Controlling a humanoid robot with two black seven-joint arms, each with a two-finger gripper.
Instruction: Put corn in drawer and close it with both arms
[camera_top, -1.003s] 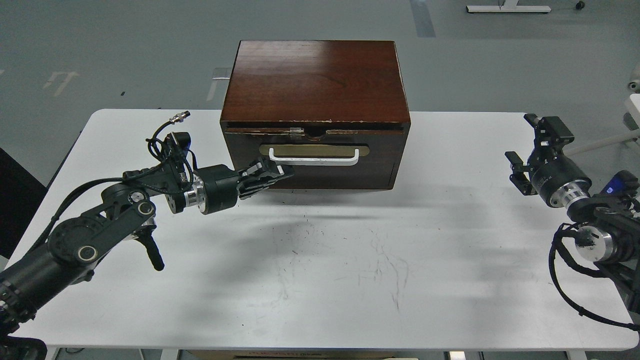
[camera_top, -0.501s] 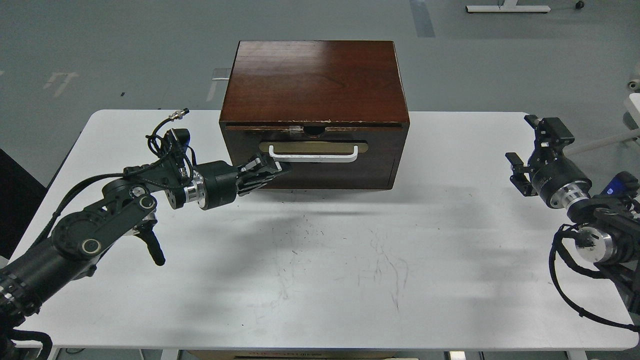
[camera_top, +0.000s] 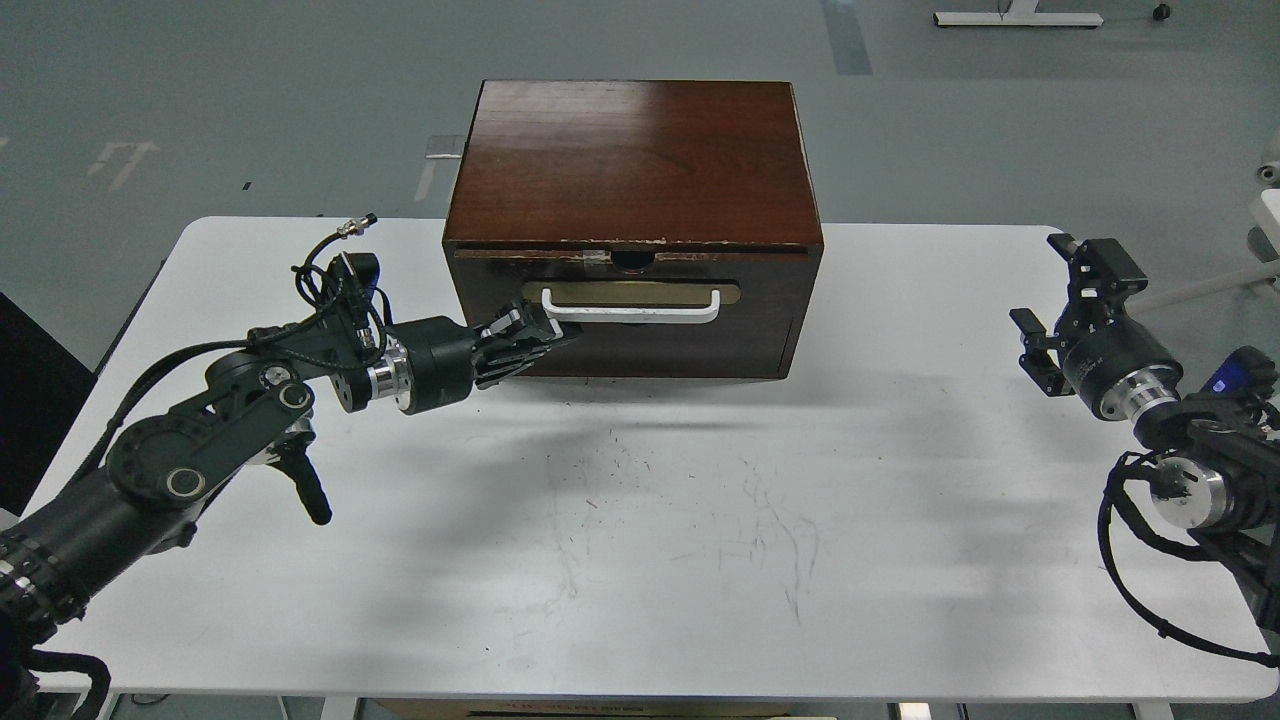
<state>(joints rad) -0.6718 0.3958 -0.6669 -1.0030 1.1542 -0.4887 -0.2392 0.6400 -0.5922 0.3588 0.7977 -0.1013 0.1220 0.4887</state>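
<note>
The dark reddish-brown cabinet (camera_top: 635, 160) stands at the back middle of the white table (camera_top: 900, 560). Its drawer (camera_top: 700, 340) is pushed in almost flush, with the white bar handle (camera_top: 630, 305) on a tan plate. The corn is hidden. My left gripper (camera_top: 535, 338) reaches in from the left, its fingers close together and its tip against the drawer front just below the handle's left end. My right gripper (camera_top: 1065, 300) is open and empty, held above the table's right edge, far from the cabinet.
The table surface in front of the cabinet carries only scuff marks (camera_top: 770, 520). Grey floor lies behind the table. A white stand base (camera_top: 1015, 17) sits far back right.
My left gripper has pushed forward against the drawer front and the drawer has slid in, narrowing the gap under the cabinet top. The right arm has barely moved.
</note>
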